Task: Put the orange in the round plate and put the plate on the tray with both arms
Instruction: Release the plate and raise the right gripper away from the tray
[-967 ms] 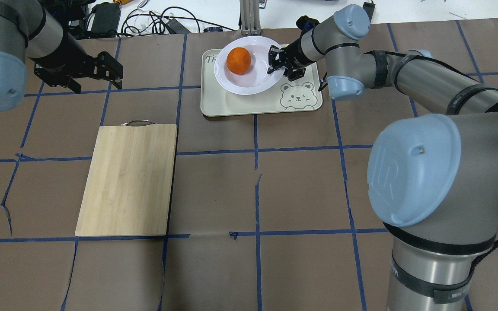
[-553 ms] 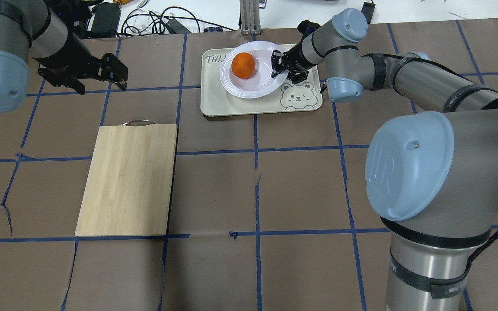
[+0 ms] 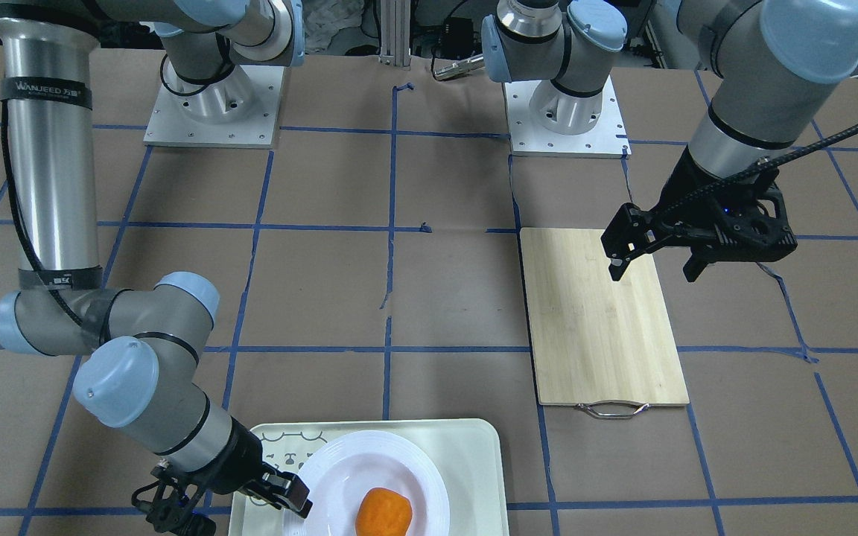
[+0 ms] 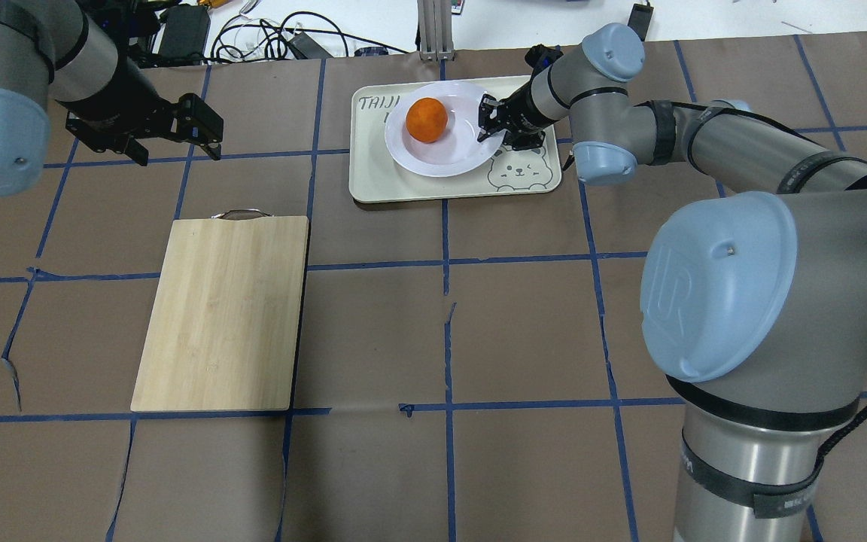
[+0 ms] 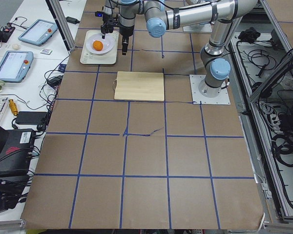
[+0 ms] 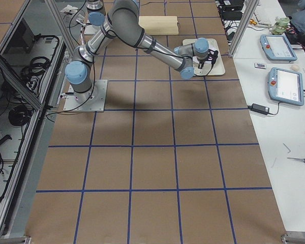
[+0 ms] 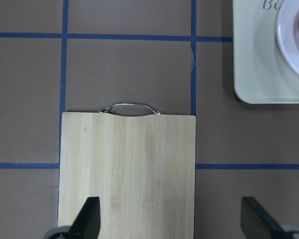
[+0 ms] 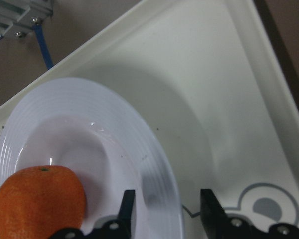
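While the orange (image 4: pixel 427 120) is sitting in the round plate (image 4: pixel 441 156) on the tray (image 4: pixel 373 181), right gripper (image 4: pixel 495 128) is straddling its rim, cannot tell if pinching; left gripper (image 4: pixel 177 153) is hovering spread, well apart.

**Orange** (image 4: pixel 427 120): small, round, bright orange, dimpled peel. It rests off-centre in the plate's sunken middle.

**Round plate** (image 4: pixel 441 159): glossy white, with a wide ringed rim and a shallow centre. It lies face up on the tray, partly covering the handwritten letters, with its edge just beside the bear-face drawing (image 4: pixel 515 167).

**Tray** (image 4: pixel 375 179): pale mint-white, rectangular, with rounded corners. It lies flat near the far edge of the bench (image 4: pixel 479 301).

**Arms**: the right end effector (image 4: pixel 495 124) has its fingers parted astride the plate's rim. The left end effector (image 3: pixel 652 269) hangs spread wide, well apart from the tray.
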`<state>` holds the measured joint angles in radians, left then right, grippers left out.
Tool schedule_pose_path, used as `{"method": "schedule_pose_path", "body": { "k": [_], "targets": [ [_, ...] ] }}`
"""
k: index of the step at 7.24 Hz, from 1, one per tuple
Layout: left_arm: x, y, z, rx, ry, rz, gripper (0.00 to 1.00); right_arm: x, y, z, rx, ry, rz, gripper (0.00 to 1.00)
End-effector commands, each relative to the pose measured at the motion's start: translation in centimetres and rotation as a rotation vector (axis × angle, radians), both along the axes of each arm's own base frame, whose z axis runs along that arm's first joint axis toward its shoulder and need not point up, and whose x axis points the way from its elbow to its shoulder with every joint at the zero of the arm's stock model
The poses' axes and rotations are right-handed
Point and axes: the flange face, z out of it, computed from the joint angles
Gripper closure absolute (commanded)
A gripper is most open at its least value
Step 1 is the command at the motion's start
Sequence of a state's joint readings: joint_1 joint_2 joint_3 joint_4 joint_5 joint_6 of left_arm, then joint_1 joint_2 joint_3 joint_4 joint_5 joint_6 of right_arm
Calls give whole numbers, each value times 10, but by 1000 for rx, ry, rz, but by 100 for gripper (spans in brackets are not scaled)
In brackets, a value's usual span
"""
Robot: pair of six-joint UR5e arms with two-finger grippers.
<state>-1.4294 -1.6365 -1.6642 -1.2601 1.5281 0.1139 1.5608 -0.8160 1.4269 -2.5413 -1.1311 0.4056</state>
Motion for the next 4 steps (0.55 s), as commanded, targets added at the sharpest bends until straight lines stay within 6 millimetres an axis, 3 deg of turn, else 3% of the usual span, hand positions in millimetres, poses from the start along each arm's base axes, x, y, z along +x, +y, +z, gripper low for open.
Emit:
{"method": "schedule_pose_path", "body": {
  "k": [1,2,3,4],
  "targets": [
    [0,0,0,1,-3,-12,0,-21,6,66,-133,175,88,0],
    [0,0,-1,3,-4,-22,0,-22,19,94,-106,284,149,0],
    [0,0,-1,2,-3,-23,0,-24,38,137,-79,328,219,0],
    [0,0,0,1,-3,-23,0,-23,72,189,-30,359,240,0]
  ]
}}
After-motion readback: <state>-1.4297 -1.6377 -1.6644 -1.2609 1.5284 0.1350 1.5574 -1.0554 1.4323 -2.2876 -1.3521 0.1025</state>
